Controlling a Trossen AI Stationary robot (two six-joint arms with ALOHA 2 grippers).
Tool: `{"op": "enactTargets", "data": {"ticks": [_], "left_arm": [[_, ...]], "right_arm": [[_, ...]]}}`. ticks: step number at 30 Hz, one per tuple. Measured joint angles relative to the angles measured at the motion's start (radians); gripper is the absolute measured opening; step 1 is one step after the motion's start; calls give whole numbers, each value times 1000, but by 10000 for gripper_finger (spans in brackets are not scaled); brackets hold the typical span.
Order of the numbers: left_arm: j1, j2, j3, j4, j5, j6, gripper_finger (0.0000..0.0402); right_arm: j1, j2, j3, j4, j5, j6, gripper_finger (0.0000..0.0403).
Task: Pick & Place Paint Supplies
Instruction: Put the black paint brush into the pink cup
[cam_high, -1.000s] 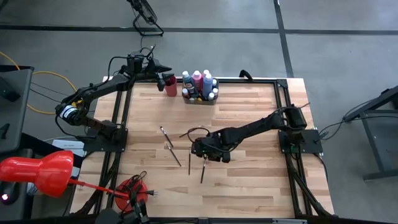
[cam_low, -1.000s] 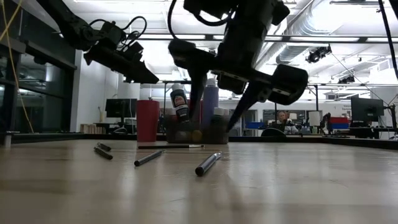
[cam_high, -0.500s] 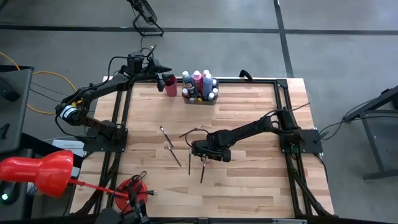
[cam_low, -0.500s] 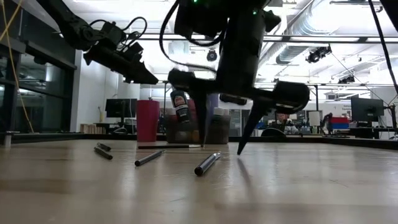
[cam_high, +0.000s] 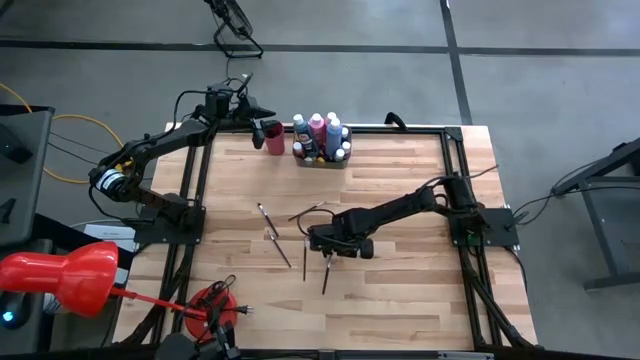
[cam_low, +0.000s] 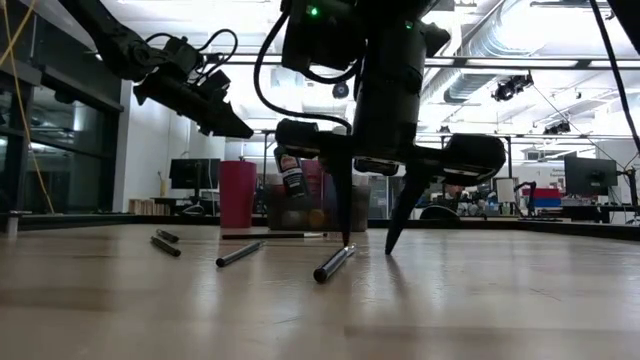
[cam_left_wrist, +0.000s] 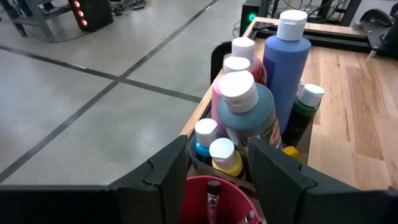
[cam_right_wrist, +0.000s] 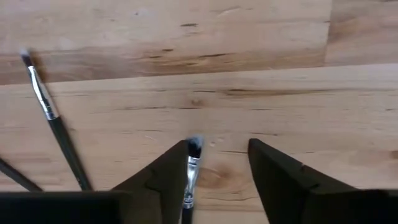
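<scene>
Several thin dark-handled paintbrushes lie flat on the wooden table (cam_high: 400, 280). My right gripper (cam_high: 328, 252) points down at mid-table, open, its fingertips (cam_low: 346, 240) low at the tabletop. The bristle end of one brush (cam_right_wrist: 191, 163) lies between its fingers, close against one of them. The brush's handle (cam_high: 325, 278) runs toward the near edge. At the far left, my left gripper (cam_left_wrist: 214, 168) hovers open above the pink cup (cam_left_wrist: 214, 202), which holds a brush. Paint bottles (cam_high: 320, 132) stand in the grey tray (cam_high: 322, 161). My right gripper comes from above, pointing down, with its fingers across the brush near the bristle end (cam_right_wrist: 193, 149). The brush lies flat on the table right beside one finger (cam_right_wrist: 168, 171). I cannot tell whether that finger touches it.
Other brushes lie left of my right gripper (cam_high: 265, 216) (cam_high: 284, 250) (cam_high: 304, 262). Black frame rails (cam_high: 455, 160) border the table. Bare wood stretches toward the right and near edges. A red object (cam_high: 60, 280) sits off the table's left.
My right gripper has sunk toward the table over the brush and tipped steeper. Its fingers have drawn closer together. The brushes lie where they were.
</scene>
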Motion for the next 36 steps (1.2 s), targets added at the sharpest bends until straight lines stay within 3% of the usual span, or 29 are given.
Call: {"op": "enactTargets", "data": {"ticks": [22, 36], "left_arm": [[0, 0, 0, 1, 0, 0, 164], [0, 0, 0, 1, 3, -7, 164]], "right_arm": [[2, 3, -5, -7, -34, -42, 9], [2, -49, -6, -80, 54, -79, 3]]}}
